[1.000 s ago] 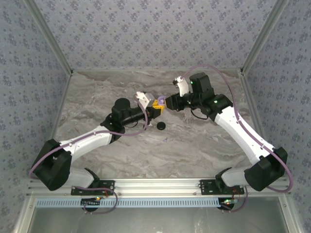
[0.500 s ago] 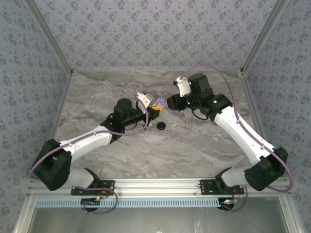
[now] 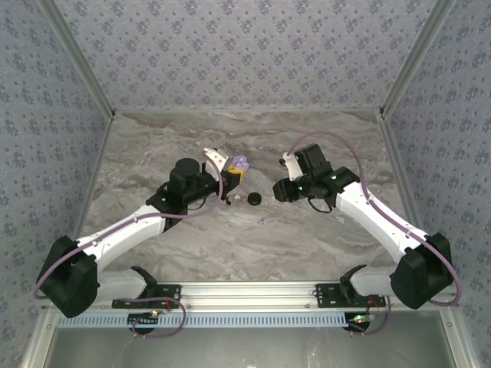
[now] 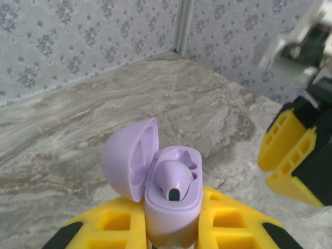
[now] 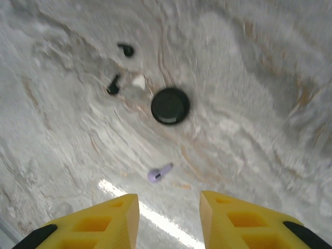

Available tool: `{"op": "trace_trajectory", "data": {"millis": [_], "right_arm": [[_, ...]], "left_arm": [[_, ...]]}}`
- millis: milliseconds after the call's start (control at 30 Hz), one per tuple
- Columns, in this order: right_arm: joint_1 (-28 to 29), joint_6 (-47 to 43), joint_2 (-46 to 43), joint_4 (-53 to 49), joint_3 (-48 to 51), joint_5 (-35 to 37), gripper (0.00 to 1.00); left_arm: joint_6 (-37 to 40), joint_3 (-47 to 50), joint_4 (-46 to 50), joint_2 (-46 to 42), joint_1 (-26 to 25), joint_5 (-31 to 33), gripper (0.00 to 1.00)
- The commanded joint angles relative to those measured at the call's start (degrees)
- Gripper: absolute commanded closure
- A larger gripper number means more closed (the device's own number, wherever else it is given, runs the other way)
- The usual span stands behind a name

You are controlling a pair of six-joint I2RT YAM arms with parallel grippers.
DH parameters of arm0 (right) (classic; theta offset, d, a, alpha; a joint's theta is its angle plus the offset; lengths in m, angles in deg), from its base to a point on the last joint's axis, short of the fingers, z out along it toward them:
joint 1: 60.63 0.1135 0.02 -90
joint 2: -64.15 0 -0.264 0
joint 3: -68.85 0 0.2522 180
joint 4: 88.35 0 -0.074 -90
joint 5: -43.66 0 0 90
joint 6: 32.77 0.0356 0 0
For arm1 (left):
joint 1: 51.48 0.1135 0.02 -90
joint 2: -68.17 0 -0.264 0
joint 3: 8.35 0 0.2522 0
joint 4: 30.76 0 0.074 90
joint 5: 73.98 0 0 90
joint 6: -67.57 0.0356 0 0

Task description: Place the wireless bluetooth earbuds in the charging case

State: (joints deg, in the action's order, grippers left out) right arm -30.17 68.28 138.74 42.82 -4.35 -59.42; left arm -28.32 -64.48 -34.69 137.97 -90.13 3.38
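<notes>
Left gripper (image 4: 174, 227) clamped on open charging case (image 4: 172, 206) with seated earbud (image 4: 174, 179); right gripper (image 5: 168, 207) jaws apart above loose earbud (image 5: 159, 174)

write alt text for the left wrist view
An open lilac charging case, lid flipped back, stands clamped between the yellow fingers of the left gripper, with one lilac earbud seated and the slot beside it empty. The right gripper hangs at the right edge above the grey marble table.
</notes>
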Motion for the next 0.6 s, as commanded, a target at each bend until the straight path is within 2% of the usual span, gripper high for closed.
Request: {"op": "trace_trajectory", "data": {"millis": [0, 400, 567], "right_arm": [[1.08, 2.66, 1.72, 2.96, 2.63, -2.96, 0.6], [8.03, 2.91, 13.49, 5.15, 2.0, -1.59, 0.55], [10.38, 3.93, 18.36, 3.55, -0.42, 1.89, 0.48]], "left_arm": [[-1.23, 1.69, 2.25, -3.05, 0.28, 1.94, 0.85], [-2.17, 5.7, 4.09, -8.06, 0.29, 3.37, 0.85], [-2.11, 6.1, 4.17, -8.39, 0.27, 3.47, 0.85]]}}
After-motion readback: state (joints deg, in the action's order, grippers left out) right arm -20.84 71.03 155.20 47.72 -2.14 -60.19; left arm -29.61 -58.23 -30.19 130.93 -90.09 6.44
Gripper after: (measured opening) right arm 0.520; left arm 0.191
